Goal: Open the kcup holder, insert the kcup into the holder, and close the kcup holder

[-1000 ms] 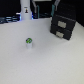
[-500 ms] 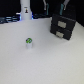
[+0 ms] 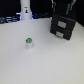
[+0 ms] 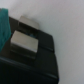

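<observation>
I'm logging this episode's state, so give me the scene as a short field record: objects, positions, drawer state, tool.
holder: black boxy two-drawer kcup holder, toward the exterior view's right
drawers: both look shut
kcup: small white pod with green top, upright on the white table, apart from the holder
other: tall white bottle-like object at the back
tool: above the holder; fingers visible

Open table [image 3: 50,62] around the kcup [image 3: 29,42]; kcup holder [image 3: 64,25] well apart, exterior view's right.
</observation>
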You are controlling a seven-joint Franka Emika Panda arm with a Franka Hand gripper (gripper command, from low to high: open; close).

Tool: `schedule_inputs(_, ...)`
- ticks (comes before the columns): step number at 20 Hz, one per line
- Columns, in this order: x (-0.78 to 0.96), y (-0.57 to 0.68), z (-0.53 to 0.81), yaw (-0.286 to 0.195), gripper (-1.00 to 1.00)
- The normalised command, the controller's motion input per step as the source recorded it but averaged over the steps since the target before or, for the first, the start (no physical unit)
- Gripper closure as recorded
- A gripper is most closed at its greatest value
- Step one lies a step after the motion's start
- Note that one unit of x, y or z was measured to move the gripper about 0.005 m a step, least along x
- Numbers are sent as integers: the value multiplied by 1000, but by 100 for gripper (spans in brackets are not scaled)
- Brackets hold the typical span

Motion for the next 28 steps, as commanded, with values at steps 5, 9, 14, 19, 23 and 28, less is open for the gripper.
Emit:
schedule_inputs(5, -226, 547, -236, -195, -100)
schedule_inputs(9, -183, 492, -278, -185, -100)
schedule_inputs(14, -159, 345, -343, -147, -100)
schedule_inputs(19, -230, 233, -411, -88, -100)
schedule_inputs(23, -290, 105, -421, -17, -100)
schedule_inputs(28, -302, 32, -402, 7, -100)
